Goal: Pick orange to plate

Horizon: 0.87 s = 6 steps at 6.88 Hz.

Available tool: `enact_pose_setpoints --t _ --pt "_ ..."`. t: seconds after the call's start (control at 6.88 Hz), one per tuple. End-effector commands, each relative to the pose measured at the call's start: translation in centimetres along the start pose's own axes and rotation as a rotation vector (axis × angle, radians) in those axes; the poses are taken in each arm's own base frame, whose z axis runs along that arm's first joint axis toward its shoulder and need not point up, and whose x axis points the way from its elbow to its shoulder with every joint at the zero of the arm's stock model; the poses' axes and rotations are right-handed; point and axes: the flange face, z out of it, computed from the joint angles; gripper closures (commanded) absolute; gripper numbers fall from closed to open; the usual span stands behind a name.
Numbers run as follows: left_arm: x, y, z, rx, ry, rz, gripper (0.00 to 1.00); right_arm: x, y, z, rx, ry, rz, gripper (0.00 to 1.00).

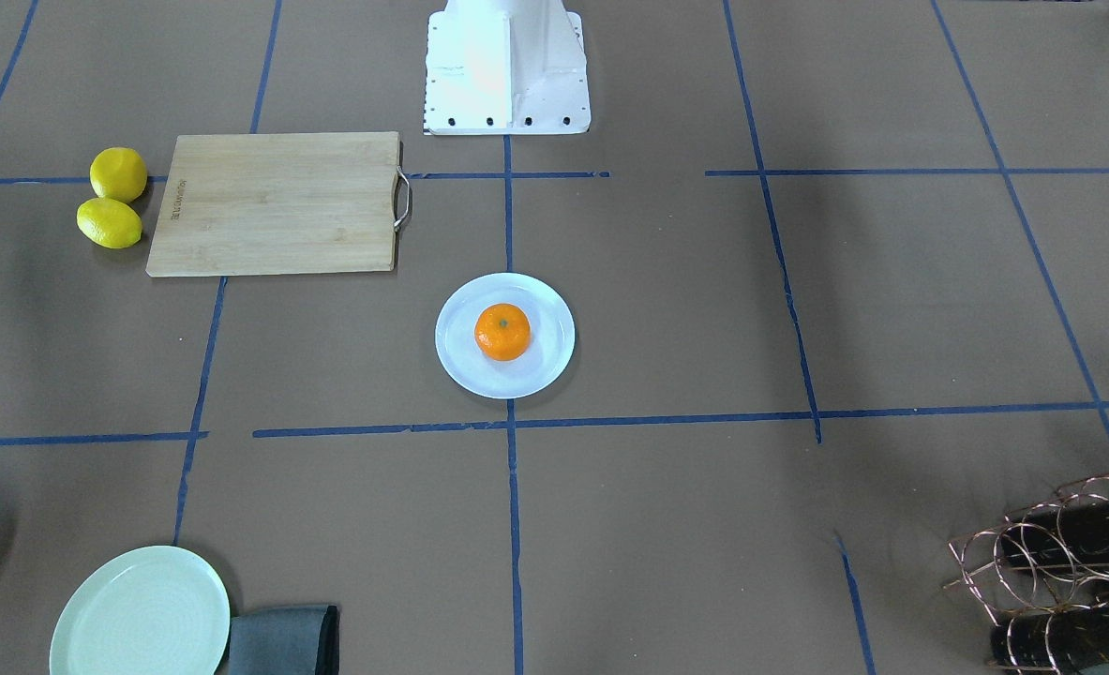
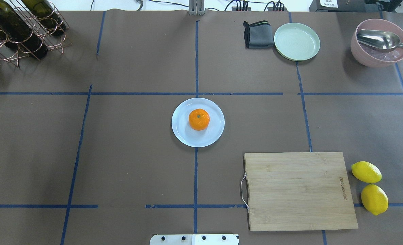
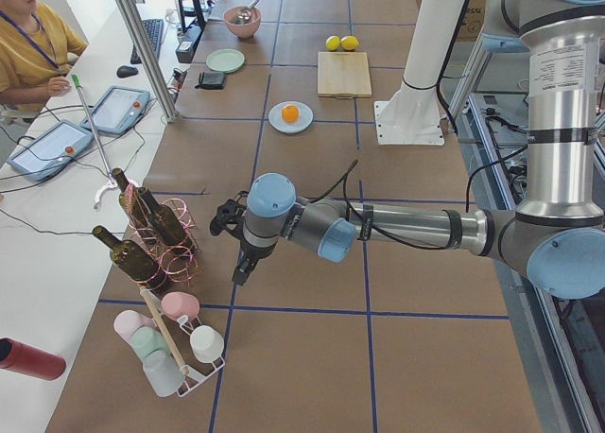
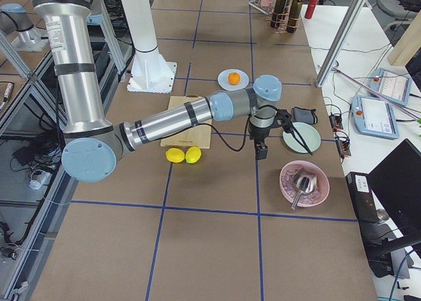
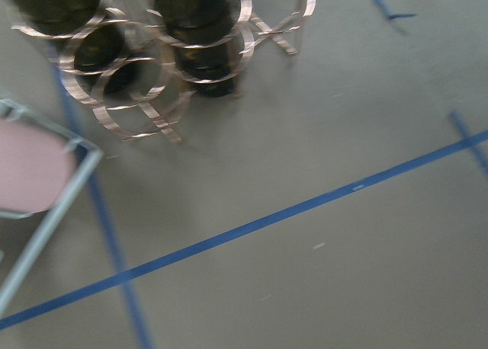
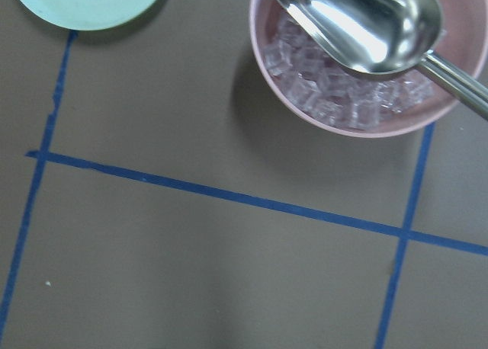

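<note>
The orange [image 1: 502, 331] [image 2: 199, 119] rests stem-up in the middle of the white plate [image 1: 460, 367] [image 2: 182, 135], near the table's centre. Neither gripper is near it. My left gripper [image 3: 242, 266] hangs over the table beside the bottle rack, seen only in the exterior left view. My right gripper [image 4: 261, 150] hangs between the pale green plate and the pink bowl. I cannot tell whether either one is open or shut. Both wrist views show no fingers.
A wooden cutting board [image 2: 300, 190] lies on my right with two lemons [image 2: 366, 172] beside it. Far right stand a pale green plate [image 2: 296, 41], a grey cloth [image 2: 257, 34] and a pink bowl [image 2: 375, 59] of ice with a spoon. The bottle rack [image 2: 17, 34] stands far left.
</note>
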Motion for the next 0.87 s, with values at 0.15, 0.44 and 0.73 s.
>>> enact_pose_setpoints --t 0.15,0.44,0.73 --pt "-3.1 0.7 -0.9 -0.147 0.042 -0.149 0.00 3.1 1.1 0.8 -0.072 0.000 -0.043 0.00" --pt "-1.0 0.0 -2.0 -0.194 0.050 -0.245 0.00 3.8 1.5 1.6 -0.085 -0.007 -0.027 0.00" --pt "-1.2 0.1 -0.7 -0.170 0.039 -0.200 0.00 3.9 1.4 1.8 -0.088 -0.008 -0.022 0.00"
